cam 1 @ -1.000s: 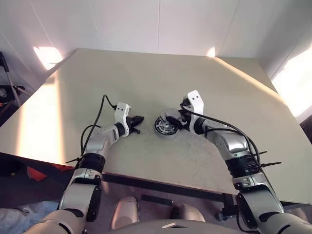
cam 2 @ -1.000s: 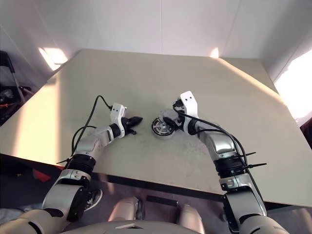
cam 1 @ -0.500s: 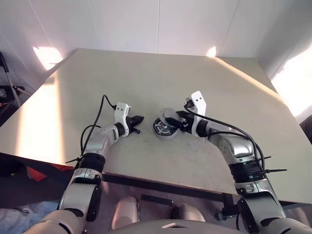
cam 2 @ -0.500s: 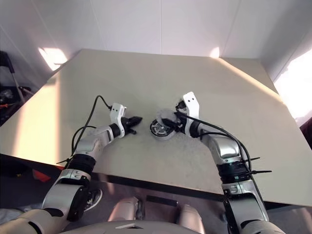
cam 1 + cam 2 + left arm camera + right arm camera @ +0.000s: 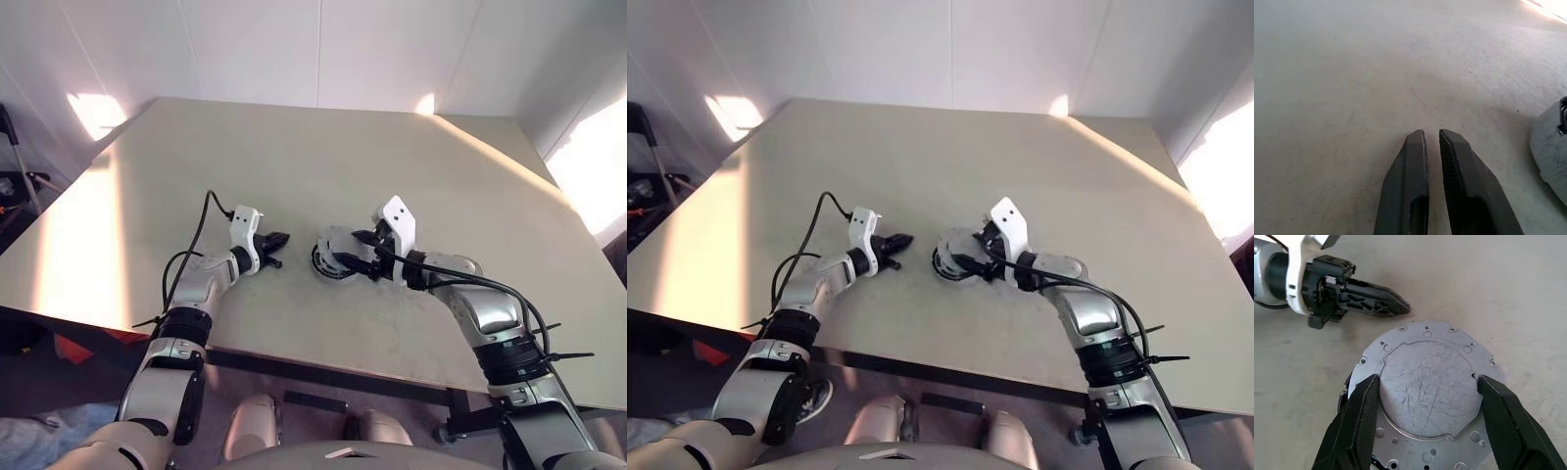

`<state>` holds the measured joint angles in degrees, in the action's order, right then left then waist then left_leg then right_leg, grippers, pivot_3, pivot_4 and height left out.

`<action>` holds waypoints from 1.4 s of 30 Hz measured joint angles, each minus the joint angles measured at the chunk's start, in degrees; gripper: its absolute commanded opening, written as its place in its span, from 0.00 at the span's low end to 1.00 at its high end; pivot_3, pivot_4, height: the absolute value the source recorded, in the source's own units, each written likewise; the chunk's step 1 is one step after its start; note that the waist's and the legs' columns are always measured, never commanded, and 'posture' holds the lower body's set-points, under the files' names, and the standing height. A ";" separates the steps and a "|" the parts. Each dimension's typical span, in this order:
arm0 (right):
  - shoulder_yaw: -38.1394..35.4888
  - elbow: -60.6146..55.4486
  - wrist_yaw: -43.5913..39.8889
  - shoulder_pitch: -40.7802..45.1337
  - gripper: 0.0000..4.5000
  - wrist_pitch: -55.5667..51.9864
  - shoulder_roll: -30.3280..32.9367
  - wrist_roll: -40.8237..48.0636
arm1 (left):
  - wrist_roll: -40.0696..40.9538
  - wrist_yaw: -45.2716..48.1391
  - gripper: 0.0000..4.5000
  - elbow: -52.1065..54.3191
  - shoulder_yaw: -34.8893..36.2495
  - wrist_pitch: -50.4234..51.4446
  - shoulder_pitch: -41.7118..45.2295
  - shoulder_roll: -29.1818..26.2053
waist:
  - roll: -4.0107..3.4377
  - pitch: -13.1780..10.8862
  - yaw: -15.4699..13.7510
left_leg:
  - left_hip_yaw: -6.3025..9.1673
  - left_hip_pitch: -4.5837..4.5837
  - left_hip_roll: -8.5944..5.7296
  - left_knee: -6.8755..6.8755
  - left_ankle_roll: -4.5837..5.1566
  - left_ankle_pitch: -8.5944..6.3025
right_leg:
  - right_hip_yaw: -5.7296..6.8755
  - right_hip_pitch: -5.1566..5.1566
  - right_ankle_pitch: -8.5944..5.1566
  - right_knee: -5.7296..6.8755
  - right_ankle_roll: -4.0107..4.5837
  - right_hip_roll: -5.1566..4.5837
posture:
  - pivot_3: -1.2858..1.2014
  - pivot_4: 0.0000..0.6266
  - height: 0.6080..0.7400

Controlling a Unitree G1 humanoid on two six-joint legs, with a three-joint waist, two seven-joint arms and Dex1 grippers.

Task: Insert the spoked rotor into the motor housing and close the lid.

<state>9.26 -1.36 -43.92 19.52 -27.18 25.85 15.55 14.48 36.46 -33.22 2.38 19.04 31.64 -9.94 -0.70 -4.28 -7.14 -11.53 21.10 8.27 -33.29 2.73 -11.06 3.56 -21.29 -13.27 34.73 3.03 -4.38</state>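
The motor housing (image 5: 1425, 382) is a round puck near the table's middle (image 5: 331, 260). It lies flat. The lid, a scratched silver plate with small holes, faces the right wrist camera, with the housing behind it. My right gripper (image 5: 1428, 377) is shut on the lid, one finger on each side of its rim. My left gripper (image 5: 277, 242) rests low over the table to the housing's left. It is shut with nothing between its fingers (image 5: 1415, 166).
The beige table (image 5: 294, 147) is bare around both grippers. Its front edge (image 5: 323, 370) runs close below the arms. White walls stand behind the table. Dark gear (image 5: 15, 181) stands on the floor past the left edge.
My right gripper has drawn back towards me and rolled. The housing still lies flat, and the lid has come further over it. The left arm has kept still.
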 measured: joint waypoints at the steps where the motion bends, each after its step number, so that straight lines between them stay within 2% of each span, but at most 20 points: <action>1: 0.15 -0.05 -0.47 -0.10 0.68 0.32 0.20 -0.16 | 0.00 -0.01 0.11 0.02 0.01 0.02 -0.01 -0.02 | 0.00 0.00 0.01 | 0.00 0.00 0.00 0.00 0.00 0.00 | 0.00 0.00 0.00 0.00 0.00 0.00 | 0.52 0.00 1.00; 27: 2.74 0.55 -3.94 0.75 0.68 1.32 1.20 -4.44 | 0.05 -0.32 0.11 0.05 0.00 0.03 -0.11 -0.03 | 0.03 0.04 0.02 | 0.00 -0.03 0.00 -0.03 0.04 -0.02 | 0.00 0.04 0.00 0.00 0.00 0.00 | 0.52 0.00 1.00; 42: 4.02 2.44 -3.17 2.30 0.68 1.27 0.49 -6.29 | -0.02 -0.77 0.11 -0.09 0.00 -0.01 -0.24 -0.18 | 0.18 0.16 0.14 | 0.00 -0.20 0.01 -0.06 0.03 -0.02 | 0.00 0.18 0.00 0.01 0.00 0.00 | 0.52 0.00 1.00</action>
<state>13.28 1.09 -47.09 21.81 -25.91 26.34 9.26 14.46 35.69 -33.31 2.38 19.03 31.40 -10.11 -0.52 -4.12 -7.00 -11.53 20.90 8.29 -33.35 2.76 -11.08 3.56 -21.11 -13.27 34.75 3.03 -4.38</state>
